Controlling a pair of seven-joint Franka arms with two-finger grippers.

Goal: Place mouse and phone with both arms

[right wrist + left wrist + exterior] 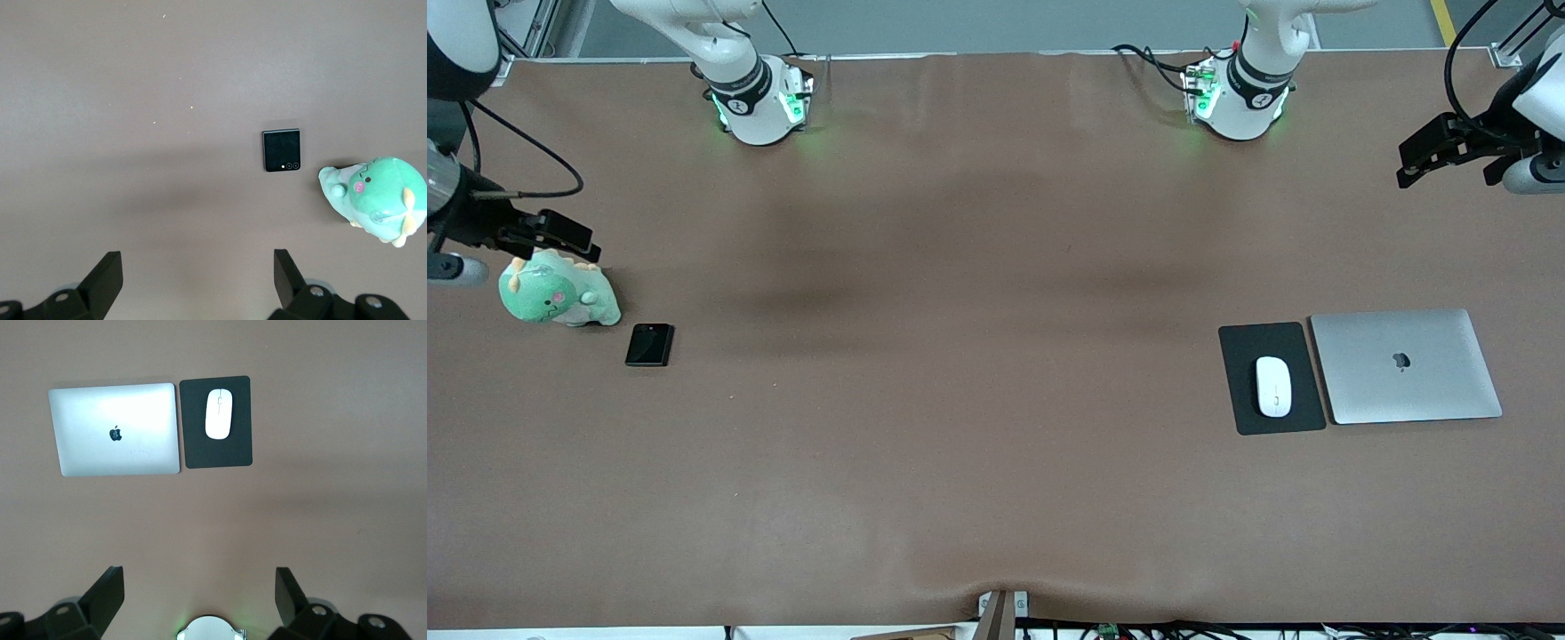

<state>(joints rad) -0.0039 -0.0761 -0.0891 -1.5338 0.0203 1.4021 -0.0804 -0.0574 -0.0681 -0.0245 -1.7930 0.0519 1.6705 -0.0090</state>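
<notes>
While both arms wait high at the desk's [996, 498] ends, the left tool [200, 597] and right tool [198, 277] gape wide, holding nothing. Below the left tool, the smooth white oval mouse [1273, 386] lies on a black pad [1240, 342]; below the right, the small black square phone [649, 344] lies flat. Placed already or waiting, I can't say

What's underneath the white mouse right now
The mouse lies on a black mouse pad, beside the closed laptop. The pad rests flat on the brown table. The patch of pad directly under the mouse is covered, so it cannot be seen.
</notes>
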